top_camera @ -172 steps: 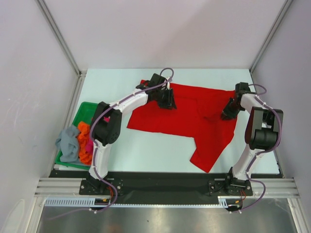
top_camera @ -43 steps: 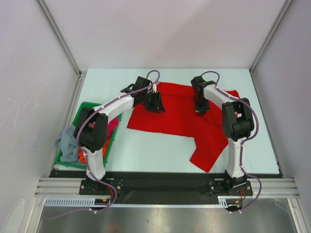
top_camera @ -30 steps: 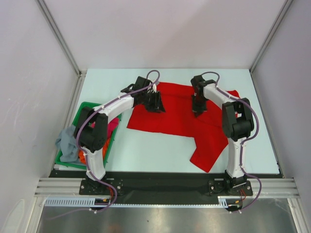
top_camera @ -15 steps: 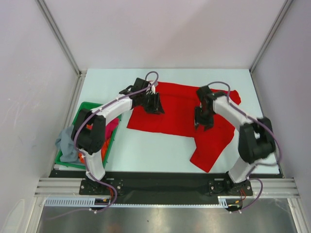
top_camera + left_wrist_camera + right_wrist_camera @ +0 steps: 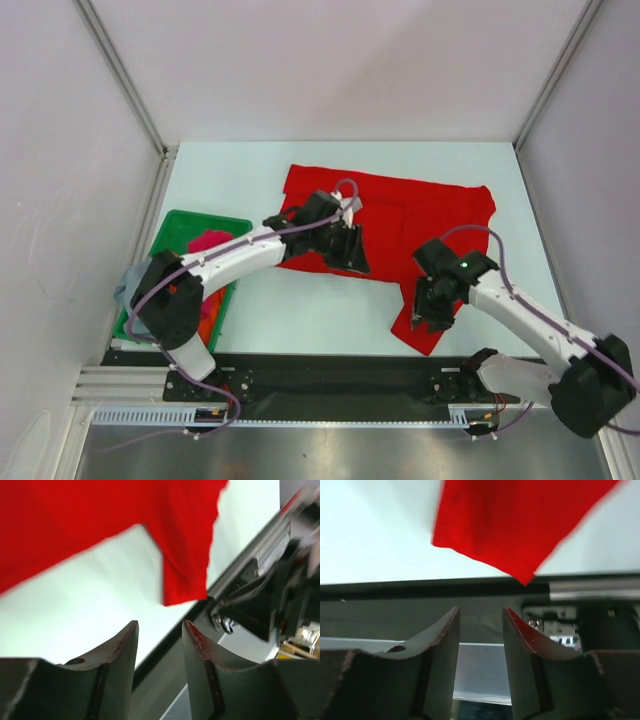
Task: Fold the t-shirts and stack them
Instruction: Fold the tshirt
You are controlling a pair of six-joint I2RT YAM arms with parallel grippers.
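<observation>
As right arm (image 5: 530,315) swung nearer, red t-shirt (image 5: 430,210) released — spread flat

Pale table (image 5: 300,310) (evenly lit), white walls (image 5: 330,60), metal frame (image 5: 120,75).

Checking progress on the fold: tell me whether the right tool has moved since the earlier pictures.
Yes. The right tool has come toward the black base rail, from the red t-shirt's far part to its near corner.
</observation>
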